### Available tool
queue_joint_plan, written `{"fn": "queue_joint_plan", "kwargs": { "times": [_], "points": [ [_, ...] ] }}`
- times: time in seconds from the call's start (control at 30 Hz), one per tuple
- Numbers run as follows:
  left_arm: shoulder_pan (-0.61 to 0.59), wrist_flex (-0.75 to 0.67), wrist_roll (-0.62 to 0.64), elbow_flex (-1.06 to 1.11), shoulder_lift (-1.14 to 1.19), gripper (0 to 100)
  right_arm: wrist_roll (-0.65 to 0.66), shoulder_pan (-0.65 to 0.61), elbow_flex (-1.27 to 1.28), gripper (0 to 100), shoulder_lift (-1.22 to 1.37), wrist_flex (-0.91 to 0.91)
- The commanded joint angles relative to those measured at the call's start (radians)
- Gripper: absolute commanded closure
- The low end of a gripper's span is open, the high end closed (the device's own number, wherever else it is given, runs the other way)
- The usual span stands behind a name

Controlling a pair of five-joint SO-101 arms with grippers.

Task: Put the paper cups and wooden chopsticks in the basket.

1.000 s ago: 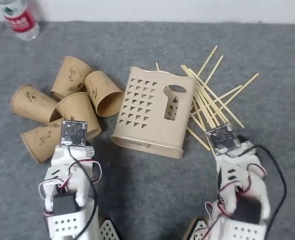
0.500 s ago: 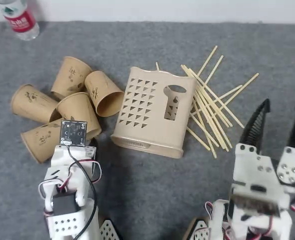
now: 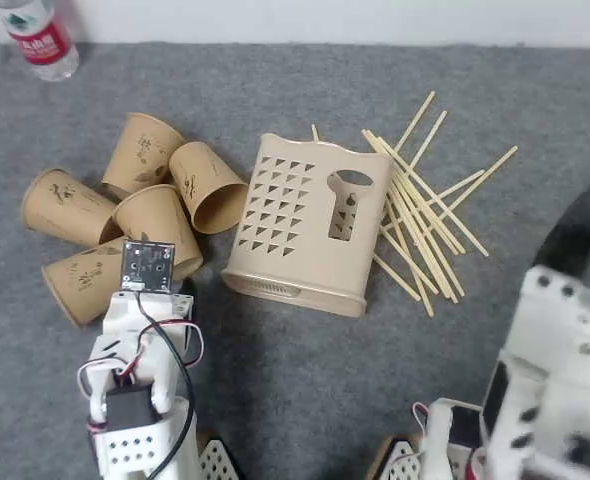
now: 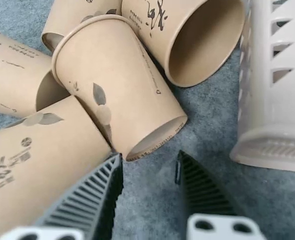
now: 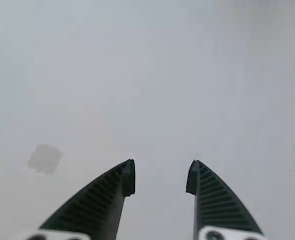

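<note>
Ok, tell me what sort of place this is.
Probably an indoor robot test bench: grey carpet-like cloth runs up to a plain white wall, with paper cups, wooden chopsticks and a basket strewn about as practice props.

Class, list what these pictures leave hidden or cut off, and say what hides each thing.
- High view: the bottle is cut off by the top edge.
- High view: the basket lies on its side, its own wall hiding the inside.
- High view: the left arm covers part of the nearest paper cup.
</note>
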Motion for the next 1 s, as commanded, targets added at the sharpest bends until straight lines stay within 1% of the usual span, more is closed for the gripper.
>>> {"fn": "queue_joint_plan", "kwargs": {
  "times": [0.0,0.07,0.17,0.27,0.43,0.63,0.77,0.97],
  "points": [
    [0.021,0.003,-0.008,-0.005,-0.009,83,-0.16,-0.094,-0.342,82.1,0.337,0.308],
    [0.023,0.003,-0.008,-0.005,-0.009,83,-0.155,-0.203,-0.512,82.0,0.549,0.493],
    [0.023,0.003,-0.008,-0.005,-0.009,83,-0.147,-0.358,-0.772,81.9,0.869,0.717],
    [0.023,0.003,-0.008,-0.005,-0.009,83,-0.147,-0.453,-1.04,81.9,1.165,0.892],
    [0.023,0.003,-0.008,-0.005,-0.009,83,-0.147,-0.46,-1.453,81.9,1.584,1.102],
    [0.025,-0.003,-0.008,-0.005,-0.009,83,-0.15,-0.424,-1.766,81.8,1.974,1.279],
    [0.026,-0.005,-0.008,-0.005,-0.009,83,-0.149,-0.39,-1.844,81.8,2.129,1.317],
    [0.026,-0.005,-0.008,-0.005,-0.009,83,-0.149,-0.358,-1.754,81.8,2.21,1.316]
  ]
}}
